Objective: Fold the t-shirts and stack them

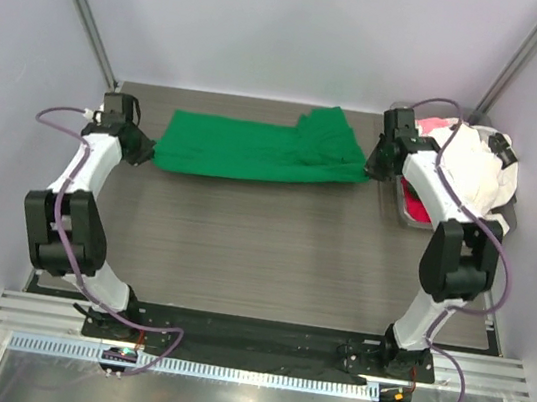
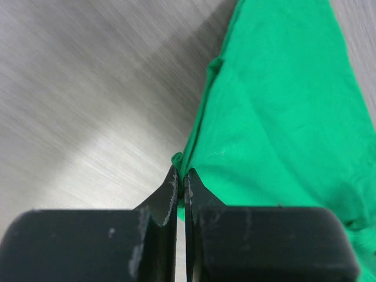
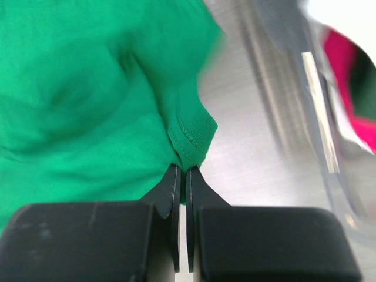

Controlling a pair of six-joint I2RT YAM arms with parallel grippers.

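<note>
The large bright green t-shirt (image 1: 261,149) lies stretched in a long band across the far part of the table. My left gripper (image 1: 144,154) is shut on its left end, with a pinch of green cloth (image 2: 235,129) between the tips (image 2: 181,174). My right gripper (image 1: 375,166) is shut on its right end, gripping a hemmed corner (image 3: 191,135) between the tips (image 3: 183,169). White (image 1: 475,171), pink (image 1: 438,123) and red (image 1: 416,203) shirts are heaped in the bin at the far right.
A clear plastic bin (image 1: 409,220) stands at the far right edge, right beside my right gripper; its wall shows in the right wrist view (image 3: 320,117). The dark wood-grain table (image 1: 261,251) spreads between the arms. White walls close in on three sides.
</note>
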